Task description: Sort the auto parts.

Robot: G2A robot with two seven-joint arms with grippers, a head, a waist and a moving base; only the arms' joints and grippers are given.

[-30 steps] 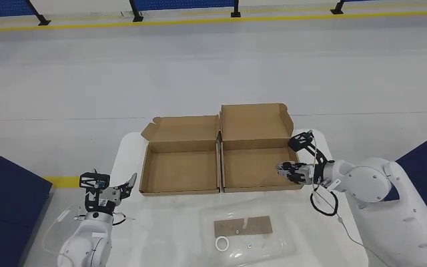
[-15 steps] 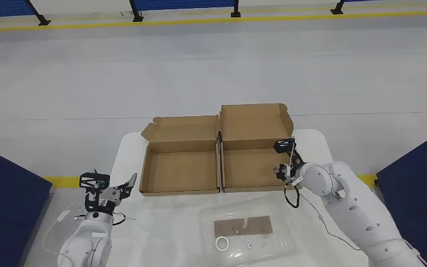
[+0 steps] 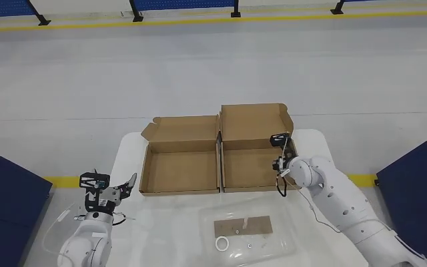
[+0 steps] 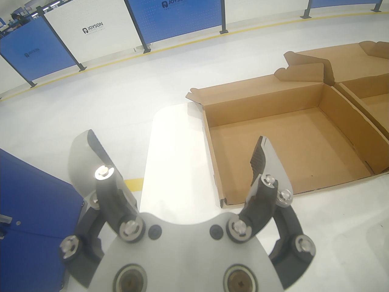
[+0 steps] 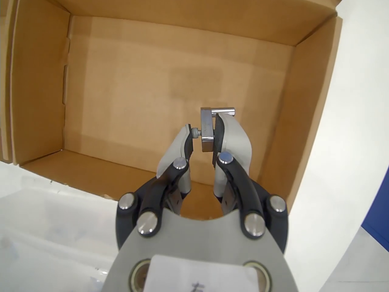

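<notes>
**Right gripper [image 5: 204,132] holding a metal part [image 5: 223,111] above the open box [image 5: 313,71].**

Your right gripper is closed to a narrow gap on a small metal part, a flat plate with a pin, which is clamped between the pads and clear of the cardboard. Directly beneath it lies the bare floor of the box. Over the last second the arm has swung in from outside that box's side wall and turned the gripper downward, so the carry appears finished and release is the likely next step. Just beside that box, on the side away from the arm, stands a second box [image 4: 273,141], likewise bare. Farther off, at the table [image 3: 167,220] edge, your left gripper [image 4: 177,153] sits wide open, empty and unmoved. In front of the boxes, a clear sheet [image 3: 267,241] bears a white ring [image 3: 221,245] awaiting sorting.
</notes>
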